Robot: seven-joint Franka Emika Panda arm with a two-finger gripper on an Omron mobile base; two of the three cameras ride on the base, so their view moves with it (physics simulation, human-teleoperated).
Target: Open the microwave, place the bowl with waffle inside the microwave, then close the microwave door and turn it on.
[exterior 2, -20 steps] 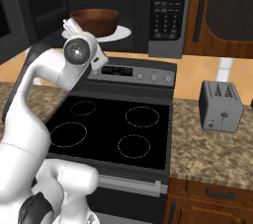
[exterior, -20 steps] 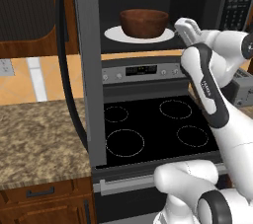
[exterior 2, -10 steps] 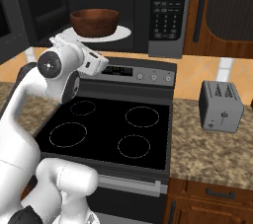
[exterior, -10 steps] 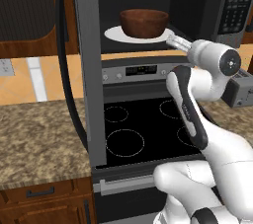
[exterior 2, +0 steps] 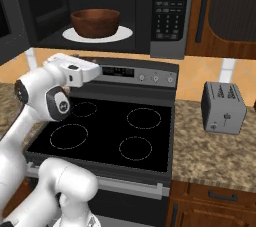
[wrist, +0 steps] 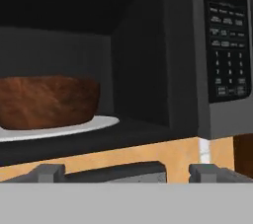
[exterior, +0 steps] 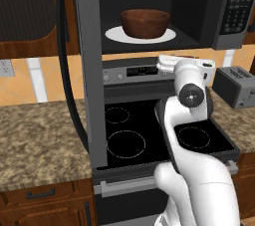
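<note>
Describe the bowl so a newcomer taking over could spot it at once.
Look above the black stove at the wide dark-grey microwave, whose door stands open. Inside, on the white turntable plate, sits the bowl: round, dark reddish-brown, the only wooden-looking thing there.

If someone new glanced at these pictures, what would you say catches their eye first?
The open microwave above the stove, with the brown bowl sitting on its white plate inside. Next, the door swung wide at left, and the white arm folded over the stove, its gripper open and empty below the cavity.
</note>
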